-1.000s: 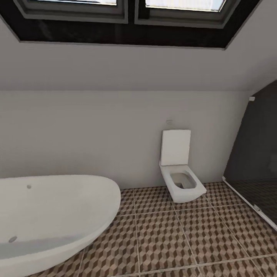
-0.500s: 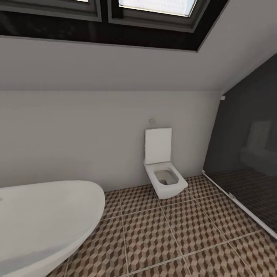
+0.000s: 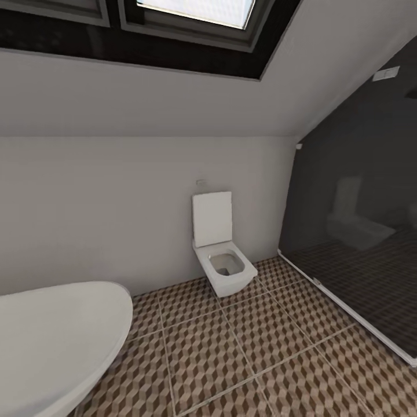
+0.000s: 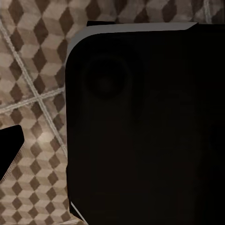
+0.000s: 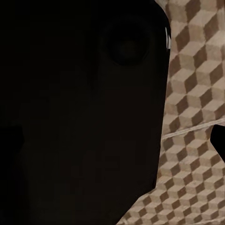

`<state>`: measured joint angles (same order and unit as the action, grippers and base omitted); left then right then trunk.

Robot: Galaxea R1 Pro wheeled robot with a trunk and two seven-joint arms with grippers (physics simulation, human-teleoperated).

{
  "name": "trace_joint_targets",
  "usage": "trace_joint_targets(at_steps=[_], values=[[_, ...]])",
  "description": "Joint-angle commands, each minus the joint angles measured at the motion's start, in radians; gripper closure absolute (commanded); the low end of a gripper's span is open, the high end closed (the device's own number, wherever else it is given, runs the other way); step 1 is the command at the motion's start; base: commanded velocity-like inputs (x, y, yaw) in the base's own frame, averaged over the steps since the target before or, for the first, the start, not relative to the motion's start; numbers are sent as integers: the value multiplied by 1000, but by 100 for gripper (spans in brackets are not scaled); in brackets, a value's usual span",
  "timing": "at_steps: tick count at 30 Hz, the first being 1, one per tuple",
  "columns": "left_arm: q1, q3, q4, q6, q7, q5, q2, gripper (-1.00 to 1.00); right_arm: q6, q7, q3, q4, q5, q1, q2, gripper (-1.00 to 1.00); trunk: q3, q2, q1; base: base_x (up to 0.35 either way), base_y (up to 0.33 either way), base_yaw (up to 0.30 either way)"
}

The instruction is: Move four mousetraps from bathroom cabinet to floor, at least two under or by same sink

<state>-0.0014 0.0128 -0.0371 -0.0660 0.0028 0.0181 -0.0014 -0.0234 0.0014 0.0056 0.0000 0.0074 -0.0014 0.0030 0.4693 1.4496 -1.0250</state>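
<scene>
The bathroom floor (image 3: pixel 231 347), tiled in a brown, beige and white cube pattern, spreads ahead of me in the head view. The mousetraps, the cabinet and the sink are out of view. In the left wrist view a large dark part of my own body (image 4: pixel 145 122) hangs over the same tiles (image 4: pixel 33 70), with a black fingertip (image 4: pixel 8 150) at the picture's edge. The right wrist view is similar: dark body (image 5: pixel 79 108), floor tiles (image 5: pixel 192 93) beside it, and a black tip (image 5: pixel 219 140) at the edge. Nothing is seen held.
A white oval bathtub (image 3: pixel 52 341) stands at the near left. A white toilet (image 3: pixel 223 263) with its lid raised sits against the back wall. A dark glass shower screen (image 3: pixel 359 243) closes off the right side. Skylight windows (image 3: pixel 191 14) are overhead.
The camera has swung to the right. The toilet and bathtub have slid left in the picture, and more of the shower screen shows.
</scene>
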Motion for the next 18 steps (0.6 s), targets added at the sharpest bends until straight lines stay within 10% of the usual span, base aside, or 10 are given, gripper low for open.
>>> trace_joint_targets(at_steps=[1, 18], values=[[0, 1, 0, -3, 0, 2, 0, -100, -6, 0, 0, 0, 1, 0, 0, -100, 1, 0, 0, 0, 0, -293], [0, 9, 0, -2, 4, 39, 1, -100, -22, 0, 4, 1, 7, 0, 0, -100, 1, 0, 0, 0, 0, -293]])
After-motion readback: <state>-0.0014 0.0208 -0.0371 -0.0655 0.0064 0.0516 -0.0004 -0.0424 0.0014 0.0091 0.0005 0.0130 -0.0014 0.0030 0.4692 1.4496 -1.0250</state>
